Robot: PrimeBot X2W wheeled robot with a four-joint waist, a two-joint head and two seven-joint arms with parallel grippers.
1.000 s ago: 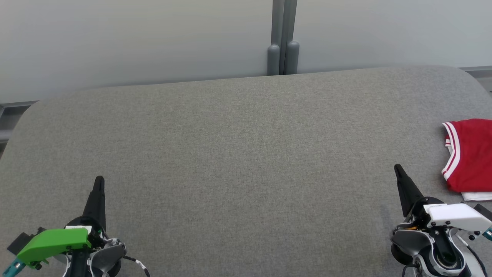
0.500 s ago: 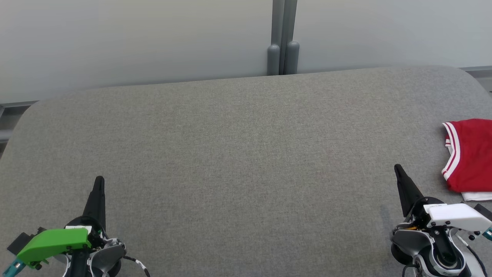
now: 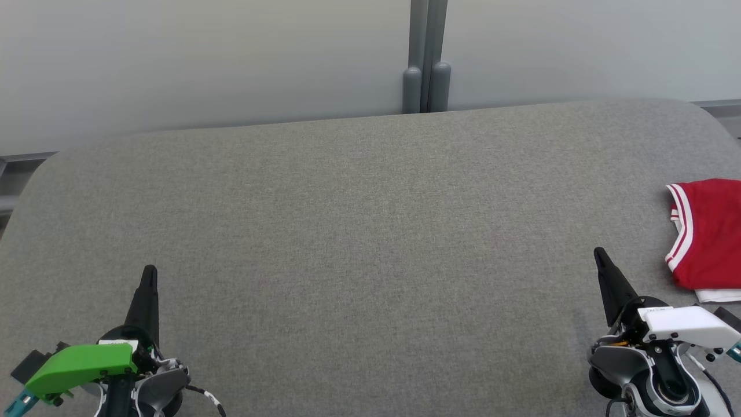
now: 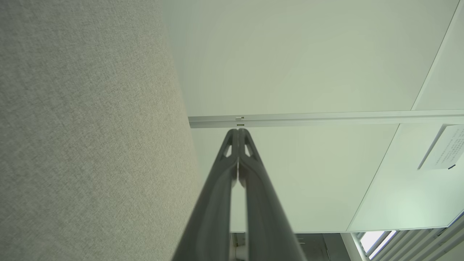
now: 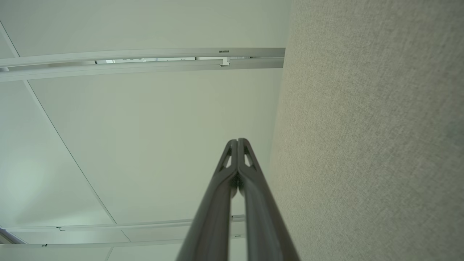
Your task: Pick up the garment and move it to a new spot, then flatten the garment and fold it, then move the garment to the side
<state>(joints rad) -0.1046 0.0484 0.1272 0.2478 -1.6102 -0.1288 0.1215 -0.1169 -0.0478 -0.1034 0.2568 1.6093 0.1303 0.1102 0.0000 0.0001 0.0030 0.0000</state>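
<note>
The garment is red with white stripes and a white layer under it, lying folded at the right edge of the grey fabric table, partly cut off by the head view. My right gripper hovers low at the lower right, shut and empty, a little left of the garment and apart from it. At the lower left my left gripper is shut with nothing in it. Both wrist views show the fingertips pressed together: left gripper, right gripper.
A pale wall with a grey vertical post stands behind the table's far edge. The table has rounded corners. A paper notice hangs on the wall in the left wrist view.
</note>
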